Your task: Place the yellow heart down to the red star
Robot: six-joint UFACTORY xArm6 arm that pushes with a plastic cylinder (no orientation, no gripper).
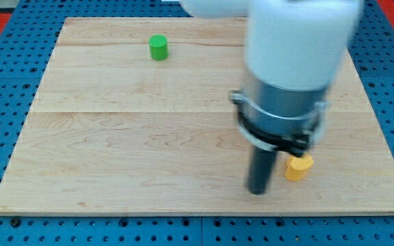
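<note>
Yellow heart [298,166] sat near the view's bottom right of the wooden counter [115,150], my tip [257,190] just beside it on the view's left, likely set there to push it. Small and partly hidden by the arm (heart shape hard to confirm); no red star showed. No hand on this rig, only the rod; green cylinder [158,48] stood well apart.

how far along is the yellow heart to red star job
Done: nothing I can confirm; no red star shows, perhaps hidden behind the arm. In hand: my tip sits just to the view's left of the yellow heart. Left: the push itself. The green block stands far off.
</note>
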